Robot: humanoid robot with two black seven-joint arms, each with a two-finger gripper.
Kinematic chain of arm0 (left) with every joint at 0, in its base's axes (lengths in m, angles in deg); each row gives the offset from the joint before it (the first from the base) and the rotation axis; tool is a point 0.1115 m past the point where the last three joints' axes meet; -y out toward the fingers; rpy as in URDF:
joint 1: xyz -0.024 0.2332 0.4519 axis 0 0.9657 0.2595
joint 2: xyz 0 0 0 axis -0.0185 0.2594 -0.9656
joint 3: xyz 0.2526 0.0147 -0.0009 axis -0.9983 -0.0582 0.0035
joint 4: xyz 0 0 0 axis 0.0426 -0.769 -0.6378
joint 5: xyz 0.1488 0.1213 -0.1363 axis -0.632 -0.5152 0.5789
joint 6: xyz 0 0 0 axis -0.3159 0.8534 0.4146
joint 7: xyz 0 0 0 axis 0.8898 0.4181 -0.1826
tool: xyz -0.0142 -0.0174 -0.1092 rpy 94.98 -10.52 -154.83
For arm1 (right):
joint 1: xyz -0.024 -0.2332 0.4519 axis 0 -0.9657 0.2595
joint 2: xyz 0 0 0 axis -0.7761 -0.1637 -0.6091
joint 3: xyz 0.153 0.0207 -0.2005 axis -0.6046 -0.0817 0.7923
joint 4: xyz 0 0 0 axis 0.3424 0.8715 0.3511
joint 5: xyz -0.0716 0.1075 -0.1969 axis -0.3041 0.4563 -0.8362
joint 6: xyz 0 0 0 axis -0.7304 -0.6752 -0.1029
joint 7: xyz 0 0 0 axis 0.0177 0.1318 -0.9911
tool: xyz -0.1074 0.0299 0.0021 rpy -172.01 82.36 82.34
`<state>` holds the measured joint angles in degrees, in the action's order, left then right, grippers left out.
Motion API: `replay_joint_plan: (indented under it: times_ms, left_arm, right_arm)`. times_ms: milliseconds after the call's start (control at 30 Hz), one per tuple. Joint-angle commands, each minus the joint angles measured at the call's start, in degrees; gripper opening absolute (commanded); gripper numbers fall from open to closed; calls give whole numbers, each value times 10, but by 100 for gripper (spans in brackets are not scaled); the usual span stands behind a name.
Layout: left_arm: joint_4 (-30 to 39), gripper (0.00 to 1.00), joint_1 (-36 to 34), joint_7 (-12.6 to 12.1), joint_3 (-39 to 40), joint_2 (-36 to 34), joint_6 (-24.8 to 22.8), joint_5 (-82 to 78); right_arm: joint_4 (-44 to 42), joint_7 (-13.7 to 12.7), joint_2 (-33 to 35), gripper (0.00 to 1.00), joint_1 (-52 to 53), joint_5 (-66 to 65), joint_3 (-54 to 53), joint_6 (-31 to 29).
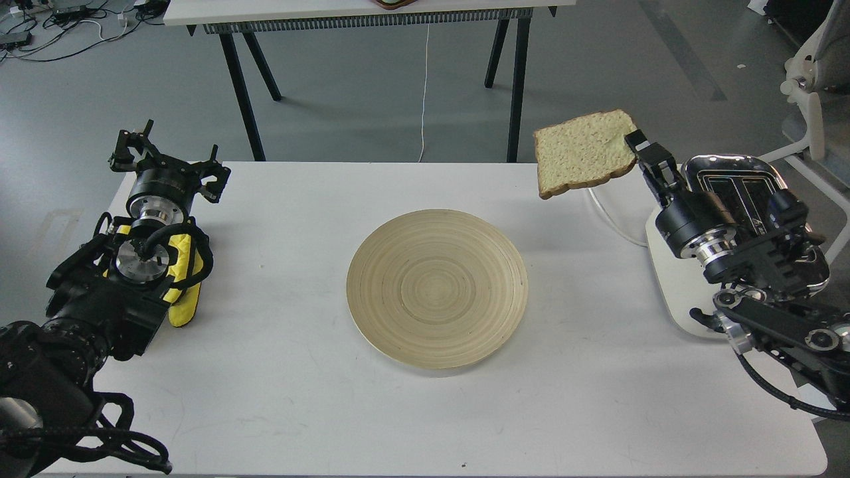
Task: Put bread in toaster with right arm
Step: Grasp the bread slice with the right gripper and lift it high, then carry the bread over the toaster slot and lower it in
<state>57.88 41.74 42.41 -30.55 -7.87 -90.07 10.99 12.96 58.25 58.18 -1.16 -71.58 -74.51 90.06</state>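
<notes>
My right gripper (pixel 634 143) is shut on the right edge of the bread (pixel 582 153), a pale tan slice with a brown crust. It holds the slice in the air, well above the table and just left of the toaster. The cream-white toaster (pixel 730 182) with its chrome top stands at the table's right edge, and my right arm hides much of it. My left gripper (pixel 166 159) is at the far left of the table, its fingers spread and holding nothing.
A round wooden plate (pixel 437 287) lies bare at the table's middle. A yellow cloth-like item (pixel 180 292) sits under my left arm. The toaster's white cord (pixel 601 206) runs behind the bread. A second table (pixel 372 16) stands on the floor beyond.
</notes>
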Motion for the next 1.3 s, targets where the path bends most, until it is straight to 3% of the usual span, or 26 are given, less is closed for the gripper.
replay_joint_plan:
  times_ms: [0, 200, 367, 633, 1267]
  left_arm:
    - [0, 100, 0, 0, 0, 0, 0, 0]
    - [0, 100, 0, 0, 0, 0, 0, 0]
    - [0, 100, 0, 0, 0, 0, 0, 0]
    - [0, 100, 0, 0, 0, 0, 0, 0]
    - [0, 100, 0, 0, 0, 0, 0, 0]
  right_arm:
    - [27, 2, 101, 0, 6, -4, -17, 0]
    - [27, 7, 230, 0, -4, -30, -7, 0]
    - [26, 8, 285, 0, -20, -54, 27, 0]
    - [22, 8, 281, 0, -22, -57, 103, 0]
    - [20, 7, 278, 0, -26, -53, 119, 0]
